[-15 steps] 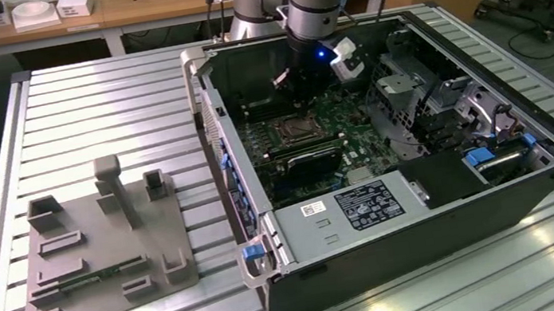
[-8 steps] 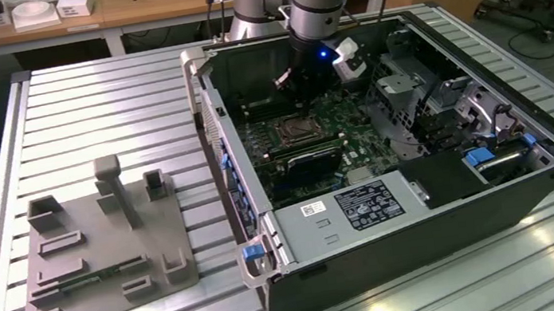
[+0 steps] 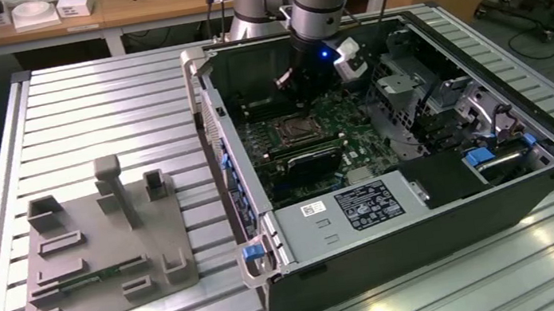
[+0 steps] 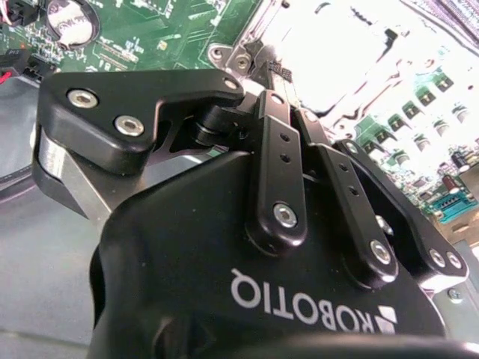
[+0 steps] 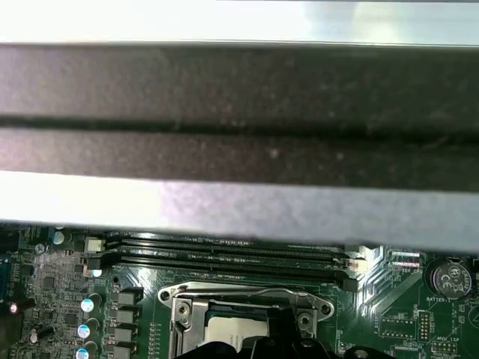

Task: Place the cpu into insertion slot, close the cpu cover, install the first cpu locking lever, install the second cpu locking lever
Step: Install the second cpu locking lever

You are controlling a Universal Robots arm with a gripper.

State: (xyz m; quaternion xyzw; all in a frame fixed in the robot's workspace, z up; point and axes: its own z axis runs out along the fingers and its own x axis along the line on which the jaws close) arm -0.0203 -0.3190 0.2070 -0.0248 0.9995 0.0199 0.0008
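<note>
1. My black two-fingered gripper (image 4: 278, 71) hangs inside the open black computer case (image 3: 417, 241) that lies on the ribbed metal table (image 3: 98, 98), just above the green circuit board (image 3: 356, 145).
2. In the second wrist view my fingers look drawn together at their tips, with nothing visibly between them, just over the rim of the socket.
3. The insertion slot, a square dark socket with a silvery metal rim (image 5: 243, 307), sits below me; the silvery-grey square cpu (image 5: 236, 329) lies within it.
4. The thin silvery cpu cover frame (image 5: 179, 295) lies around the chip; I cannot tell whether it is latched.
5. Two long black memory slots (image 5: 224, 258) run just beside the socket.
6. The dark case wall (image 5: 239, 112) stands close behind them.
7. A grey moulded parts tray (image 3: 97, 251) rests on the table, well apart from the case.
</note>
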